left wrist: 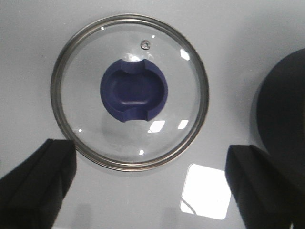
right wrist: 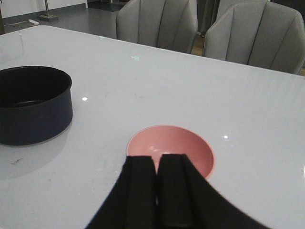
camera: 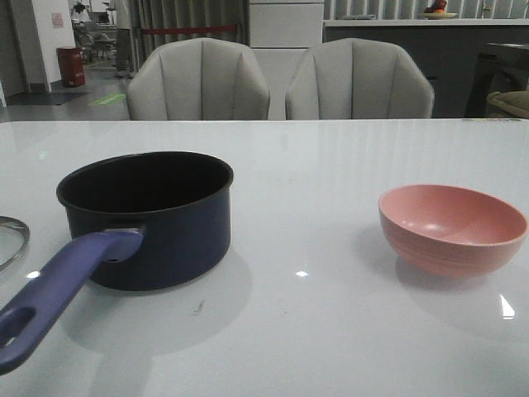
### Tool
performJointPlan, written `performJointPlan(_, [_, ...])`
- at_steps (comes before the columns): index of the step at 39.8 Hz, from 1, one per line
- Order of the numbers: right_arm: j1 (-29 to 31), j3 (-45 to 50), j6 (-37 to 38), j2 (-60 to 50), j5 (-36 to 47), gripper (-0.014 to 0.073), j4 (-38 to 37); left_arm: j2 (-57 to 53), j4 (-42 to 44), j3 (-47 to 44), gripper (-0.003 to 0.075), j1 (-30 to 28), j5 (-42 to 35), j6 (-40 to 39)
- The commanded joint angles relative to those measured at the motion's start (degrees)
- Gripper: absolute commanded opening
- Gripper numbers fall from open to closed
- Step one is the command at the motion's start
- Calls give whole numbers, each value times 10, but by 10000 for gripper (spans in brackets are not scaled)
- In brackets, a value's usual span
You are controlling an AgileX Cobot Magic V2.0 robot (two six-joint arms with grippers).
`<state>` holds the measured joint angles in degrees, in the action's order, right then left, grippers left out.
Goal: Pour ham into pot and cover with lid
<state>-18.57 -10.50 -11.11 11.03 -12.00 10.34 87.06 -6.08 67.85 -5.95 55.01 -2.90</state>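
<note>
With its jaws spread wide, the left gripper (left wrist: 150,186) hovers over the lid (left wrist: 130,91) lying at the pot's (camera: 149,217) nine o'clock, while the right gripper (right wrist: 159,191), fingers together, hangs just short of the pink bowl (camera: 452,229) at three o'clock, so pouring seems not yet begun and calls for gripping that bowl's rim, no ham being visible.

Three cameras: one low and level in front, one on each wrist.

The front view sits low, near table height, facing forward over the white table (camera: 331,331) toward two grey chairs (camera: 198,83); the pot (camera: 149,217) fills its left half, the pink bowl (camera: 452,229) sits at right, and the lid (camera: 11,240) is only a sliver at the left edge. The left wrist view looks straight down from close above the lid (left wrist: 129,90), sharing the pot's side (left wrist: 283,109) at its right edge. The right wrist view looks obliquely forward across the table, close above the bowl (right wrist: 170,148), sharing pot (right wrist: 33,106) and chairs (right wrist: 157,21) with the front view.
</note>
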Motion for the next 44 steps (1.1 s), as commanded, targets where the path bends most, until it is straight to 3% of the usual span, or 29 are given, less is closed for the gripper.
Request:
performJointPlan(1, [-1, -16, -4, 4, 45, 145, 3, 8, 23, 39, 655, -1, 3, -7])
performJointPlan(22, [-1, -16, -4, 4, 45, 145, 3, 110, 44, 63, 655, 1, -27, 6])
performJointPlan(44, [-1, -16, -4, 4, 45, 145, 3, 135, 28, 63, 655, 20, -48, 8])
